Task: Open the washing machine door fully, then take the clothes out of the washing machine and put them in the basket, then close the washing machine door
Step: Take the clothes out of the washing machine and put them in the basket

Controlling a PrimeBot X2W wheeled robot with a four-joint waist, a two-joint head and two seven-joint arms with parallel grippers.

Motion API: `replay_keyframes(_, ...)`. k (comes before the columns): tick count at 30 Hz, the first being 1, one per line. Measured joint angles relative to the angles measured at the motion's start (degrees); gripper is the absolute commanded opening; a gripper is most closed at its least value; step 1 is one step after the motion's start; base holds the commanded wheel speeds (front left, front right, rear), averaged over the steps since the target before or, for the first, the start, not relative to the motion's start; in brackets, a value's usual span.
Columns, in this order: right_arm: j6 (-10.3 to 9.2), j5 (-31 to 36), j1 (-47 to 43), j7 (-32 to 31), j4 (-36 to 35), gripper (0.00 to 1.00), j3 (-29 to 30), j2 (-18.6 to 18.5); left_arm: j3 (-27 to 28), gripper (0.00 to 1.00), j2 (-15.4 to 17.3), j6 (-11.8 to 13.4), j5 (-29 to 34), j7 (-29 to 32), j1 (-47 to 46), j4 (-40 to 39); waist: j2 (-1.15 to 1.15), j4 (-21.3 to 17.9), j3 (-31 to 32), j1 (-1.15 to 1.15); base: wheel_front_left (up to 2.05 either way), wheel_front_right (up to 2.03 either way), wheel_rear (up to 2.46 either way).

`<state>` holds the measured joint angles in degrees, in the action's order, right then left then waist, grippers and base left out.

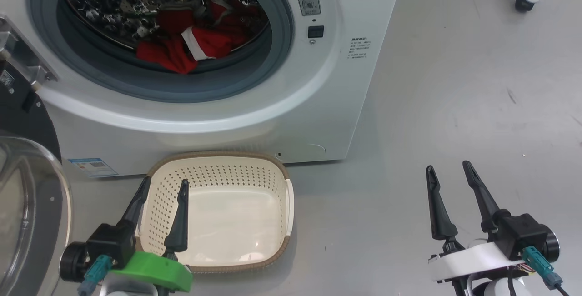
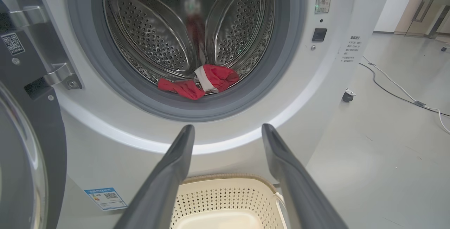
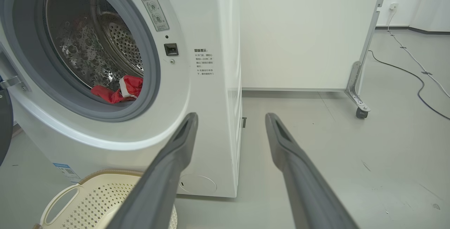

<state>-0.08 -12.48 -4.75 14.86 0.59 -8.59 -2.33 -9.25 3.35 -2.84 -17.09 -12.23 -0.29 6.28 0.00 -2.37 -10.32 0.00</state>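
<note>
Red clothes [image 1: 218, 41] low in drum [image 1: 104, 9], long axis left-right

One washing machine [image 1: 318, 118], one door [image 1: 27, 214], one basket [image 1: 218, 155], one red garment [image 1: 213, 41], two hands: left hand [image 1: 166, 180], right hand [image 1: 447, 165].

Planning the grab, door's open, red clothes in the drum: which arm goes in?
Left. Its fingers frame the clothes dead ahead, basket just below; the right fingers face the washer's corner.
</note>
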Motion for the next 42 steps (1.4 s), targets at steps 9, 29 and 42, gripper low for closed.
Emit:
replay_keyframes(9, -0.03, 0.0, 2.3, 0.0, -2.1, 1.0, -1.2, 0.0, -0.6, 1.0, 0.0, -1.5, -1.7, 4.1, -5.8, 1.6, 0.0, -1.2, -5.7, 0.0, 0.0, 0.0, 0.0)
replay_keyframes(29, -0.6, -4.6, 11.1, 0.0, -5.5, 1.0, -8.0, -0.2, 1.7, 1.0, 9.2, -3.7, -8.8, 23.1, -27.0, 6.3, 0.0, -8.0, -18.9, 0.0, 0.0, 0.0, 0.0)
replay_keyframes(42, -2.46, -8.9, 16.5, 0.0, -5.9, 1.0, -11.0, -0.2, 2.5, 1.0, 16.9, -4.1, -12.2, 33.0, -42.7, 4.3, 0.0, -13.9, -25.8, 0.01, 0.0, 0.0, 0.0)
